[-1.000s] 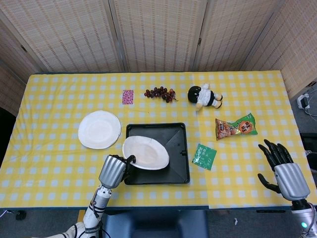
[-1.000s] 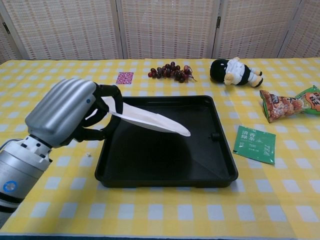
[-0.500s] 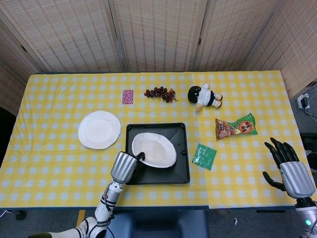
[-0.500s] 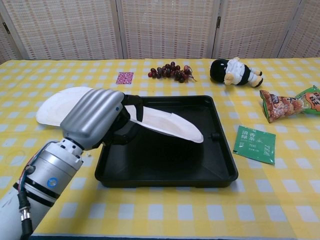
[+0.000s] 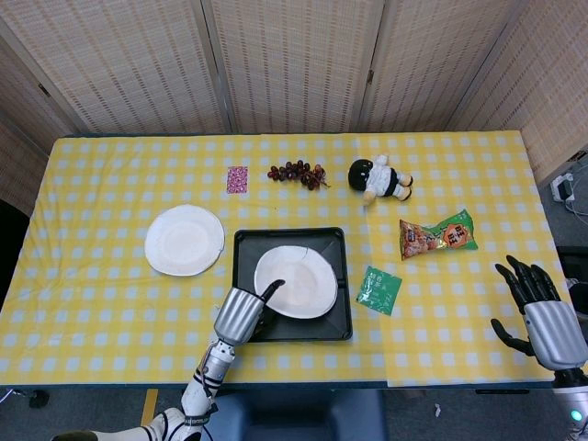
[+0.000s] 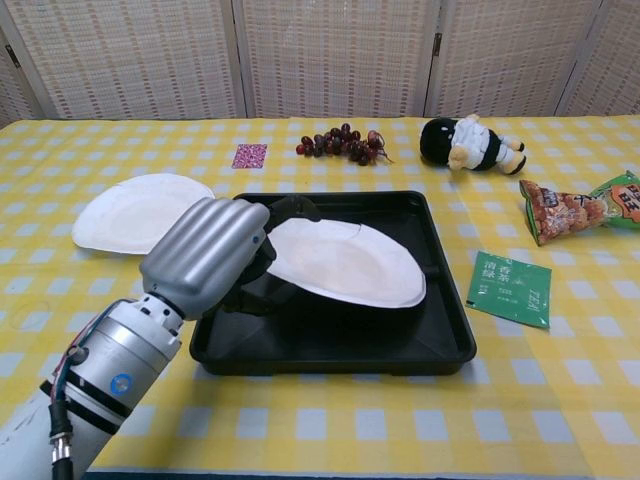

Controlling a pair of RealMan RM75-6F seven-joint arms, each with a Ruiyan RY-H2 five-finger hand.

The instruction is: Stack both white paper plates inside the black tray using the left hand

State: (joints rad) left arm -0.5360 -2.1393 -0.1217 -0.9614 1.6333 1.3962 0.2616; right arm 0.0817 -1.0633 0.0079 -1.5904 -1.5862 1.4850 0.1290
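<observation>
A round white plate (image 6: 345, 262), shallow with a raised rim, is pinched at its near-left edge by the left hand (image 6: 208, 256). It is held tilted over the black tray (image 6: 447, 330), just right of that hand. A second plate (image 5: 184, 240) lies flat on the surface, beyond and left of it. The right hand (image 5: 542, 311) is held with fingers spread, holding nothing.

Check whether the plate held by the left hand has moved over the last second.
Yes. In the head view the held plate has shifted right, from overhanging the black tray's left edge to lying fully over it, gripped by the left hand.
</observation>
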